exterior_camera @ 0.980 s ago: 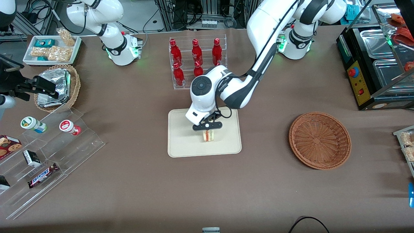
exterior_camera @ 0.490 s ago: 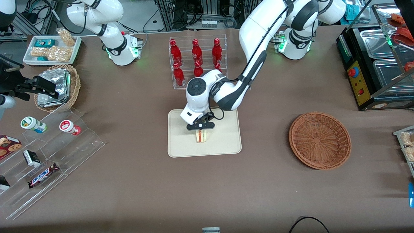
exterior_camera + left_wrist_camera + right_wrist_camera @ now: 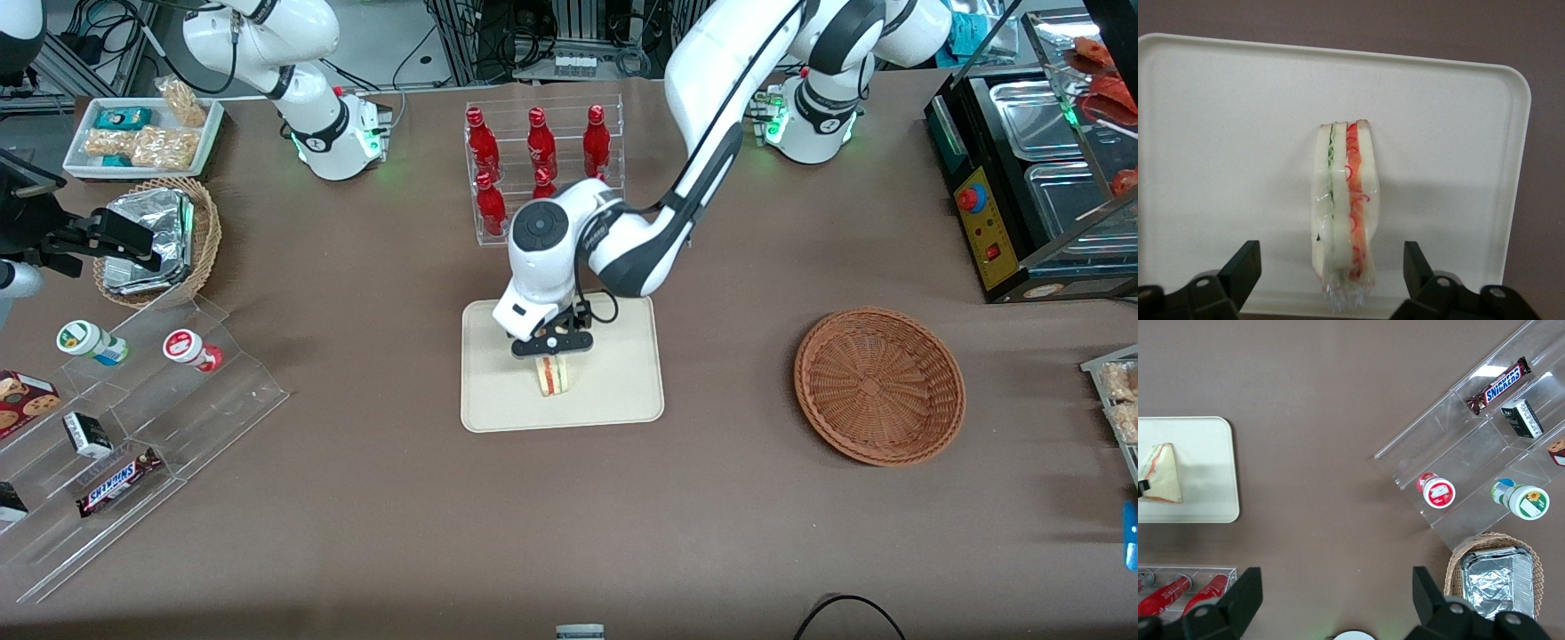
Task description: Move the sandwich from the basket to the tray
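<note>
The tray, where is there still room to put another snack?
The tray is bare either side of the sandwich, out to its rims. The middle is crowded: the open end effector hangs over the sandwich.

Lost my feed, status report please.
Gripper open above tray, fingers clear of sandwich. Sandwich on tray, standing on edge. Basket empty. Nothing in the way.
</note>
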Robot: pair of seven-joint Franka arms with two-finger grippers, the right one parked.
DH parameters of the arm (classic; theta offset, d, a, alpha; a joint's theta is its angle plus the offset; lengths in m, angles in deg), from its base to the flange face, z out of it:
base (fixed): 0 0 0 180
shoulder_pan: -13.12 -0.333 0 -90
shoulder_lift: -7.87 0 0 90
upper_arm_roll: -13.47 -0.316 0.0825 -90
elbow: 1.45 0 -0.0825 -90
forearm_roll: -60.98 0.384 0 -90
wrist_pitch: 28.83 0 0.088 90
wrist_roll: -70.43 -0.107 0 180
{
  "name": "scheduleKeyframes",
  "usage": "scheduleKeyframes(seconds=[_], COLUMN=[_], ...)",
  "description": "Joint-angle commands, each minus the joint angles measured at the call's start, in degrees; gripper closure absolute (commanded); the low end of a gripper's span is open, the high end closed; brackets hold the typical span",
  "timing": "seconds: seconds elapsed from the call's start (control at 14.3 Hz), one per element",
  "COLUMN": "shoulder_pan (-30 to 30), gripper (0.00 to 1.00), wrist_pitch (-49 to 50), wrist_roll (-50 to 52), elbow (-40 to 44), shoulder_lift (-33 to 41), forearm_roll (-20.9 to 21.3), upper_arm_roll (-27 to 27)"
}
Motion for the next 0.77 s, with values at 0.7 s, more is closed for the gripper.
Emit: scheduleKeyframes(seconds=[0.7], shoulder_pan=[-15.0], gripper=[0.0], wrist_pitch=[18.2], wrist_roll=[-17.0], elbow=[-16.5], shoulder_lift=[23.3], forearm_roll=[0.7], upper_arm_roll=[-5.0])
